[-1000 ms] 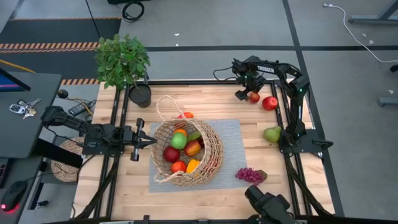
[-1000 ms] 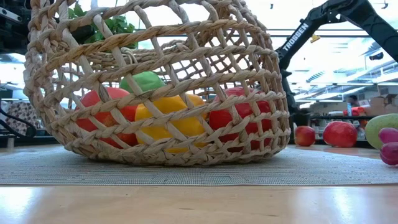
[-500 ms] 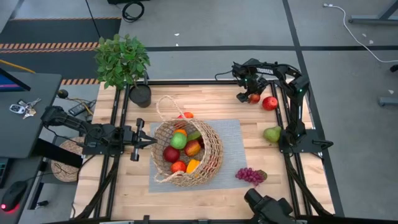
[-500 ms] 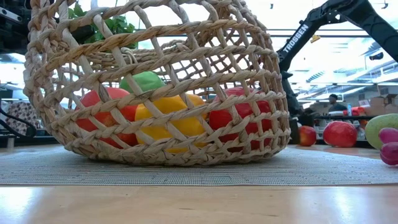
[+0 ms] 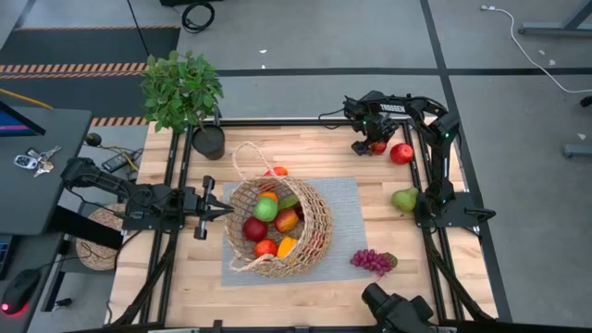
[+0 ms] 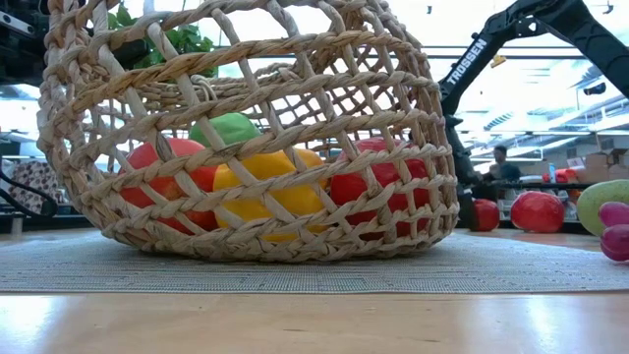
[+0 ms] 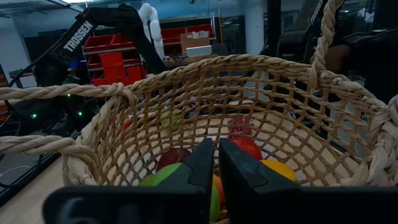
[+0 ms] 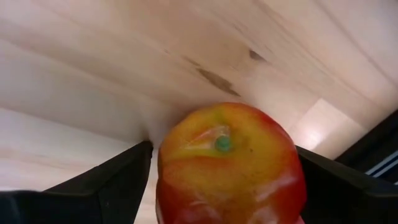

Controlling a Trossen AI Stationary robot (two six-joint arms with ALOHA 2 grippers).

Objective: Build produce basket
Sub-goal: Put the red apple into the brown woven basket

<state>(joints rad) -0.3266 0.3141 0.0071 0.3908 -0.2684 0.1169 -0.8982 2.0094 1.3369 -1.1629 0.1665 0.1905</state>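
Red-and-yellow, the apple (image 8: 231,163) is sitting between the right gripper's (image 5: 375,143) spread fingers at the table's far right corner, not yet squeezed. I'd be closing squarely across its middle before carrying it over to the basket (image 5: 277,227) mid-table.

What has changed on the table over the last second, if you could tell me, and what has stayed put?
The right hand has come down around the small red-yellow apple at the table's far right corner; its fingers now stand open on either side, not yet clamped. The apple has not moved. Unchanged: the left hand, shut at the basket rim, the fruit inside, the second red apple, the pear and the grapes.
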